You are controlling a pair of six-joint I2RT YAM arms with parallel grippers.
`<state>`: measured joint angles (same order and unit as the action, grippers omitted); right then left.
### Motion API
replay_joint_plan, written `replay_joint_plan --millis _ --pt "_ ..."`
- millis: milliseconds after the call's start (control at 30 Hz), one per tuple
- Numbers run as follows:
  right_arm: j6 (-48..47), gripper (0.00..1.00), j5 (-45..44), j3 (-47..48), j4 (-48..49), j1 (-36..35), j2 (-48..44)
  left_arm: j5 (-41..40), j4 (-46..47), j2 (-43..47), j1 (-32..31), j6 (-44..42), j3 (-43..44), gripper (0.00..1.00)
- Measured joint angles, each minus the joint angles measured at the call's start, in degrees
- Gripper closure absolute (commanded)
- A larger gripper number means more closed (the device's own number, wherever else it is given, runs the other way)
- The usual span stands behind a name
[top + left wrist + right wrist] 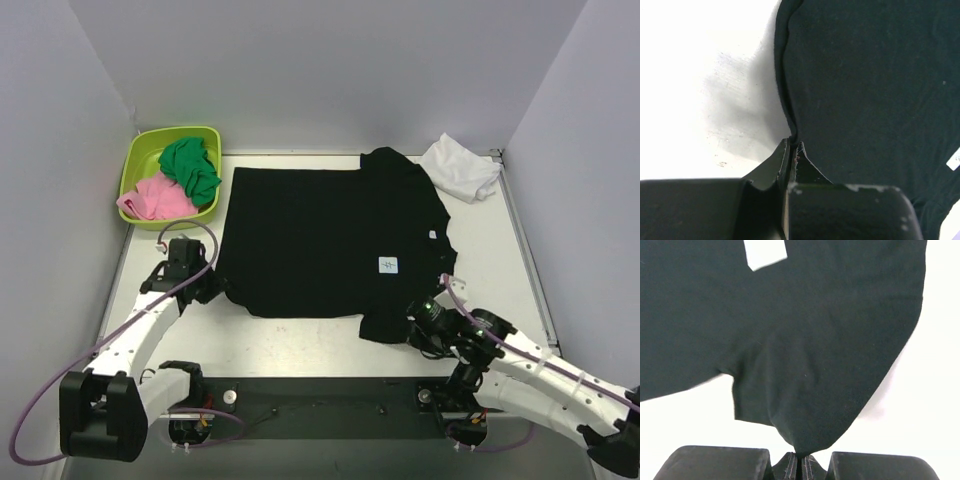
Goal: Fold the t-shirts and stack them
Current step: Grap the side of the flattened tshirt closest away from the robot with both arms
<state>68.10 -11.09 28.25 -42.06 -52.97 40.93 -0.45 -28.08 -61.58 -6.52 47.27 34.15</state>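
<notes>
Ahead of your two grippers, the large black cloth t-shirt [320, 240] lay spread flat. Your left gripper [792, 147] was clamped on its hem corner, and your right gripper [799, 457] pinched its sleeve edge. The crumpled white cloth t-shirt [460, 168] sat well beyond the right gripper.

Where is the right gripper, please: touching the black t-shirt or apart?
Touching: the right wrist view shows the right gripper pinching a fold of the black t-shirt.
</notes>
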Motion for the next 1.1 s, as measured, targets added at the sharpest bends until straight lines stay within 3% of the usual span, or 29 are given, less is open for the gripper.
replay_joint_plan --millis 300,833,1100 --pt "-4.5 1.0 -9.9 13.9 -9.3 0.0 -5.0 0.3 -5.9 8.8 0.8 -0.5 2.2 1.0" --pt "-5.2 1.0 -16.4 22.6 -22.0 0.0 -13.8 0.6 -15.6 18.9 2.1 -1.5 4.9 1.0" --pt "-6.2 1.0 -17.7 24.6 -23.5 0.0 -13.3 1.5 -15.7 17.5 2.1 -1.6 5.2 1.0"
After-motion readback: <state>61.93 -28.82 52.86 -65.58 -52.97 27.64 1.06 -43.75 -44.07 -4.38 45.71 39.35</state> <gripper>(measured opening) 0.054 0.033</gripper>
